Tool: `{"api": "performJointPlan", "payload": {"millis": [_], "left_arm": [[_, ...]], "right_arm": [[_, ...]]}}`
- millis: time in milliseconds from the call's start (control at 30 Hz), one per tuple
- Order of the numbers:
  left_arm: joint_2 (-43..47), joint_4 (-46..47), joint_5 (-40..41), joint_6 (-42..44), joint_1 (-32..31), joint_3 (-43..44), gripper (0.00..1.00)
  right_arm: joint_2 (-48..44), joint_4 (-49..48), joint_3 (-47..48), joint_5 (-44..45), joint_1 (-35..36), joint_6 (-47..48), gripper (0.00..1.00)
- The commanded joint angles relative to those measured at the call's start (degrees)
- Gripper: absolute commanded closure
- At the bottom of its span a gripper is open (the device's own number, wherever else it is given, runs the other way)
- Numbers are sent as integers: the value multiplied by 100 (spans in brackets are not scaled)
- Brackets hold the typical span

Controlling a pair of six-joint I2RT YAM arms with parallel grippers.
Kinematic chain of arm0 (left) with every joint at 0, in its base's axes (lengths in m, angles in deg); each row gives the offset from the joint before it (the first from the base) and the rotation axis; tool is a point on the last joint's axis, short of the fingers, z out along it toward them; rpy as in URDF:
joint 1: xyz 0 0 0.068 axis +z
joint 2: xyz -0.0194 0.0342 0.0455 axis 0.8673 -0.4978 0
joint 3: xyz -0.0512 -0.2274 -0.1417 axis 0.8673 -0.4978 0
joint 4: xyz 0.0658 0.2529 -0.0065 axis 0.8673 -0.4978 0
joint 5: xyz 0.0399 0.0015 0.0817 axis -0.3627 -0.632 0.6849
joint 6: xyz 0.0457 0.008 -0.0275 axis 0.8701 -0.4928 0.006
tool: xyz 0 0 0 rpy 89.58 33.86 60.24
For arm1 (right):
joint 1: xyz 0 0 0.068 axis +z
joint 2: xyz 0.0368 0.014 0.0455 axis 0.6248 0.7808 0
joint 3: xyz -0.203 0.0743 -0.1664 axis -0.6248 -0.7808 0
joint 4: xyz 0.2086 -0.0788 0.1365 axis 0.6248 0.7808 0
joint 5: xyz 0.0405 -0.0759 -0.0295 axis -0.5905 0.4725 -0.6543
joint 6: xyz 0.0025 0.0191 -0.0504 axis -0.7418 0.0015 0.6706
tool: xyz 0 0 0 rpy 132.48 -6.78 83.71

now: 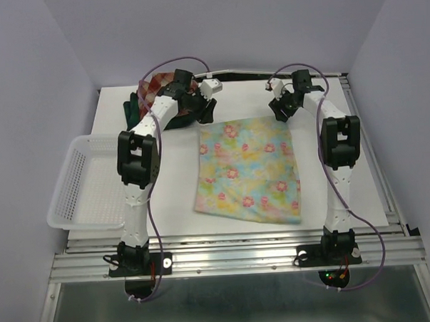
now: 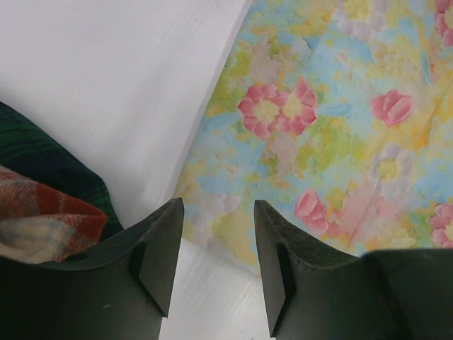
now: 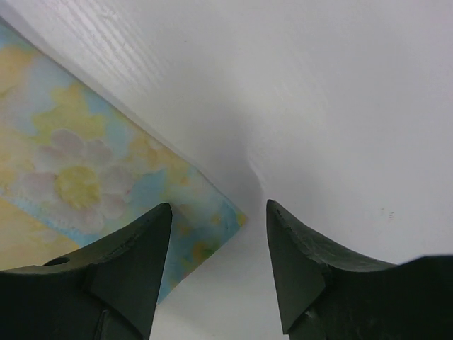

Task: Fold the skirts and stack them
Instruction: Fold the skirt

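The pastel flowered skirt (image 1: 250,171) lies spread flat in the middle of the table. My left gripper (image 1: 207,113) is open over its far left corner, which shows in the left wrist view (image 2: 325,127). My right gripper (image 1: 280,114) is open over the skirt's far right corner (image 3: 106,170). Both grippers (image 2: 218,212) (image 3: 219,216) hold nothing. The red-and-cream plaid skirt (image 1: 154,86) and the dark green plaid skirt (image 1: 135,107) lie bunched at the back left, partly hidden by my left arm. Both also show at the left wrist view's lower left: red (image 2: 42,219), green (image 2: 42,152).
A white mesh basket (image 1: 87,184) stands at the table's left edge. The table's rear edge and the walls lie close behind both grippers. A metal rail runs along the table's right edge (image 1: 376,168).
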Motion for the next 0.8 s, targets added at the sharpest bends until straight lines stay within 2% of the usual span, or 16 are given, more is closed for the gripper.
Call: {"api": "performJointPlan", "payload": {"millis": [0, 167, 333, 633, 667, 767], "left_arm": [[-58, 101, 35, -106, 77, 498, 44], [-453, 14, 273, -44, 77, 796, 43], [-735, -135, 563, 113, 77, 893, 45], [-1122, -417, 853, 369, -11, 806, 48], [-1122, -426, 888, 404, -46, 753, 49], [-1078, -408, 888, 509, -73, 578, 63]], "right_arm": [[25, -36, -99, -205, 18, 643, 40], [130, 184, -196, -188, 18, 846, 54], [113, 272, -249, -153, 18, 934, 64], [87, 325, -197, -74, 18, 1022, 69], [95, 333, -188, -56, 18, 1039, 71], [130, 394, -74, -21, 18, 1022, 88]]}}
